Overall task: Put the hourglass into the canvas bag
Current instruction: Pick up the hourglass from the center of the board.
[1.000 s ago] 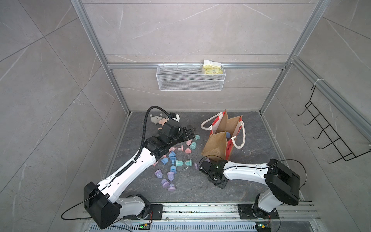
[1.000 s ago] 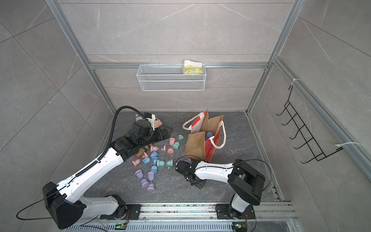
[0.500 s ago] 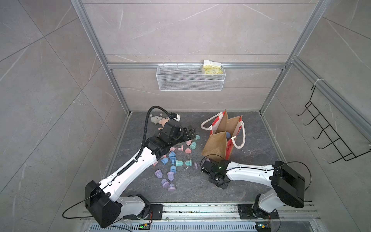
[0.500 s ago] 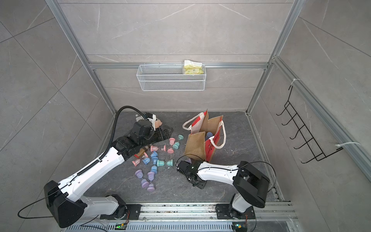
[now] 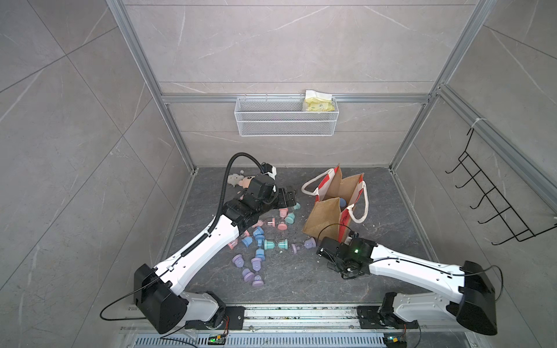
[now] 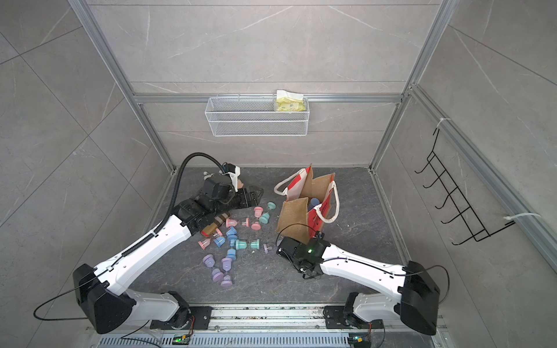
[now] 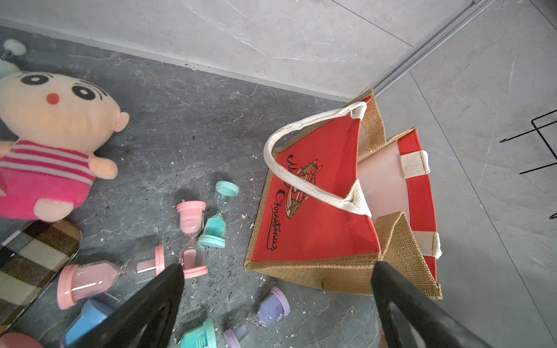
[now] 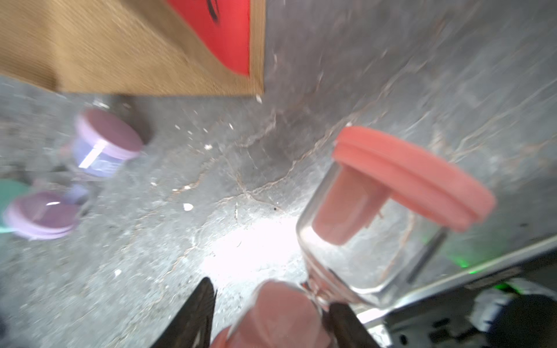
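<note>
The canvas bag stands upright and open at the right of the floor, with red printed panels, tan burlap sides and white handles. A blue hourglass lies inside it. My right gripper is low at the bag's near corner and shut on a pink hourglass around one of its bulbs. In both top views the held hourglass is hidden under the wrist. My left gripper hangs wide open and holds nothing, above the loose hourglasses left of the bag.
Several pink, teal, blue and purple hourglasses lie scattered on the floor between the arms. A plush doll and a plaid item lie at the left. A wire basket hangs on the back wall, a hook rack on the right wall.
The right arm's elbow has swung out to the right and toward the front, while its gripper stays by the bag's near corner with the hourglass. The left arm has barely moved.
</note>
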